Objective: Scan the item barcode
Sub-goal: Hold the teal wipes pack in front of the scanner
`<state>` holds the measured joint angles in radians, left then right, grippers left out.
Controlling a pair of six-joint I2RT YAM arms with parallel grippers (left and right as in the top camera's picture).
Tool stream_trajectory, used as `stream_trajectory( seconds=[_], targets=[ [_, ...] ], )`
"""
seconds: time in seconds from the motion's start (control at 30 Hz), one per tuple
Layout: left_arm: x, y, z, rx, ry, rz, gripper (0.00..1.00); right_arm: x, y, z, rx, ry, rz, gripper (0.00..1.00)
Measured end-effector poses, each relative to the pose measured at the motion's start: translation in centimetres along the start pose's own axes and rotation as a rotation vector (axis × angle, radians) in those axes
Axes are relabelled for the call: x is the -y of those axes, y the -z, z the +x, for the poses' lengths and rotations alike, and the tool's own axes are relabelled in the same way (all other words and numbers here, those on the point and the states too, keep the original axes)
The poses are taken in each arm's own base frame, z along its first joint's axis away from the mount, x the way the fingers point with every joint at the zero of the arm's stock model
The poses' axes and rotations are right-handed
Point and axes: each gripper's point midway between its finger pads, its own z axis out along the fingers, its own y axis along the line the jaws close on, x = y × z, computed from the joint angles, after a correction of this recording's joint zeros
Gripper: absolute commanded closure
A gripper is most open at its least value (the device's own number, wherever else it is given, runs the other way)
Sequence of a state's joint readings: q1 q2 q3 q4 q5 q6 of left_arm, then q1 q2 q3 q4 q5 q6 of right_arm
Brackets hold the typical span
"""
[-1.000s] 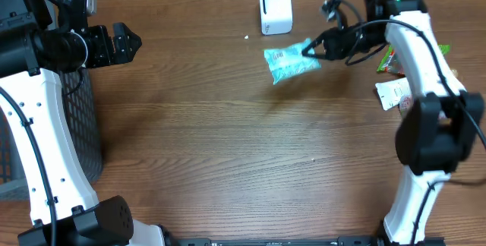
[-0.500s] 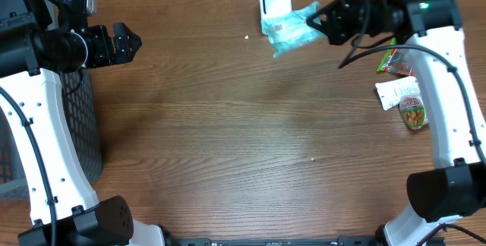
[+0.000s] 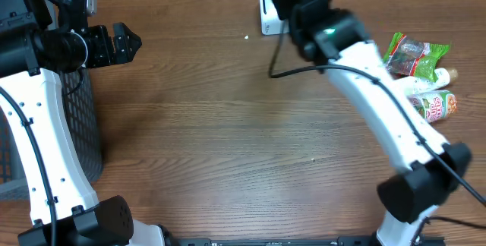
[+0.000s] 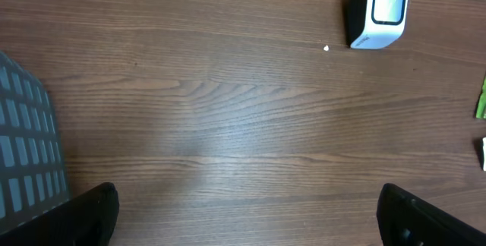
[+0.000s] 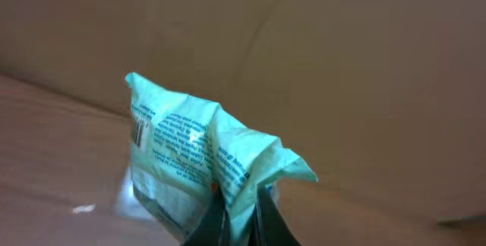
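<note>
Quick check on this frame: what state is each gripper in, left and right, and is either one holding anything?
Left gripper: open, holding nothing.
Right gripper: shut on the teal packet.

From overhead we look straight down on the whole table [image 3: 228,147], far enough back to take in both arms. Our left wrist view sits high and faces down across the wood, with the left gripper [image 4: 247,227] framing its bottom corners. With overhead it shares the scanner [image 4: 378,11] and the mesh basket [image 4: 23,147]. Our right wrist view is very near, looking along the right gripper [image 5: 241,216] at the packet [image 5: 205,155] against a plain brown backdrop.
</note>
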<state>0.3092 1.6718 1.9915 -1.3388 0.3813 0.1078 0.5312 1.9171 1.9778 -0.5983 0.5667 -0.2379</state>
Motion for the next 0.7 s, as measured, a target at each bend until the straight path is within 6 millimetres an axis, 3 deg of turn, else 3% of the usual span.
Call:
stream_trajectory(
  seconds=[0.1, 0.3, 0.57, 0.7],
  targets=[
    [0.0, 0.0, 0.0, -0.001, 0.000, 0.000, 0.00, -0.7, -2.1, 0.5, -0.002, 0.135, 0.121, 0.96],
    [0.0, 0.0, 0.0, -0.001, 0.000, 0.000, 0.00, -2.7, -7.1, 3.3, -0.054, 0.386, 0.237, 0.96],
    [0.0, 0.0, 0.0, 0.000, 0.000, 0.000, 0.00, -5.7, -10.6, 5.3, -0.063, 0.671, 0.193, 0.96],
    [0.0, 0.0, 0.0, 0.000, 0.000, 0.000, 0.00, -6.3, -12.6, 5.5, -0.026, 0.733, 0.210, 0.96]
  ],
)
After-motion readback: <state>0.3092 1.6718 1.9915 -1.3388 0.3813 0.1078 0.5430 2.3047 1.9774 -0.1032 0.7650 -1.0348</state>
